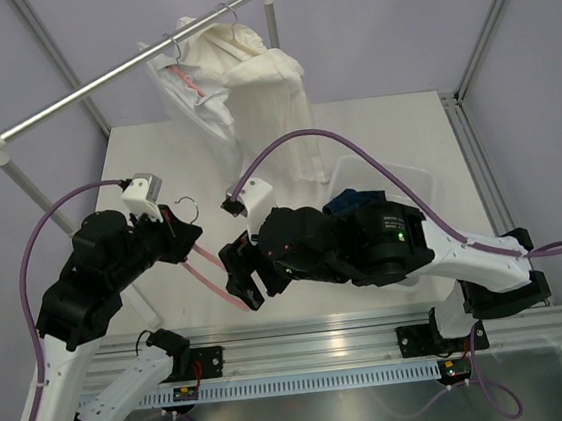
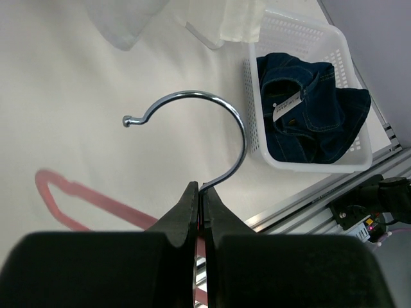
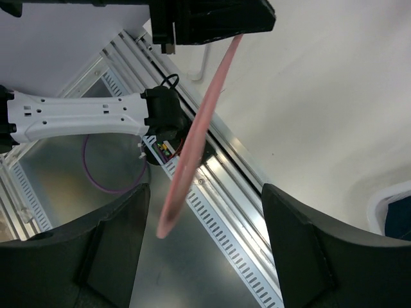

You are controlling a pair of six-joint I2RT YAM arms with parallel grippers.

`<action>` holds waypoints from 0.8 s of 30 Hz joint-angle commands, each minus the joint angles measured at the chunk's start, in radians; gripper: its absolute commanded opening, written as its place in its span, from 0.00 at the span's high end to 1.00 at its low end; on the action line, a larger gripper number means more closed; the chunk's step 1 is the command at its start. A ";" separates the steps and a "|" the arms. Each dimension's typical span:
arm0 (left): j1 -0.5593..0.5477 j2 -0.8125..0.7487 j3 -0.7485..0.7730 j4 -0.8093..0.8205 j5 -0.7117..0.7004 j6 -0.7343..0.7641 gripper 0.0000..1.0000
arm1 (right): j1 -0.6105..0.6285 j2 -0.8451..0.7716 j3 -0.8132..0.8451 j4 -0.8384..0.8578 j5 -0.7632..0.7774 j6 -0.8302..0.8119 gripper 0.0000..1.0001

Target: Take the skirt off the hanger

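The removal step appears complete. The pink plastic hanger (image 1: 210, 274) carries no cloth, and a dark blue denim garment (image 2: 314, 115), by all appearance the skirt, lies crumpled inside the white perforated plastic basket (image 2: 255, 83) that stands by the table's right edge, towards the near-right corner. The left gripper (image 2: 200, 212) has its fingers pressed together on the neck of the hanger, just below the curved chrome hook (image 2: 218, 115), and holds it above the near edge of the white table (image 1: 373, 130), left of centre. The right gripper (image 3: 205, 256) stands with its fingers (image 3: 109, 250) spread wide. One pink arm of the hanger runs down between them and its tip ends in the gap, with no contact that I can make out. The denim garment is therefore well apart from both pairs of fingers, with neither gripper touching it or the basket. What is left, in my judgement, is disposal of the bare hanger — the right gripper needs to close on the pink arm and take the hanger from the left. At the far edge a metal clothes rail (image 1: 116, 72) carries white garments (image 1: 238, 84), which are not concerned in this task. Whether the garment sits fully below the basket rim on its far side cannot be told.
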 commanded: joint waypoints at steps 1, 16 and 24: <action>0.002 0.008 0.053 0.040 -0.025 0.007 1.00 | 0.022 0.031 0.050 0.002 -0.030 -0.001 0.24; 0.002 -0.006 0.086 0.020 -0.016 0.019 1.00 | 0.038 0.031 -0.058 0.044 -0.038 0.019 0.55; 0.002 -0.061 0.072 0.032 0.032 0.007 0.01 | 0.036 -0.019 -0.148 0.113 -0.015 0.026 1.00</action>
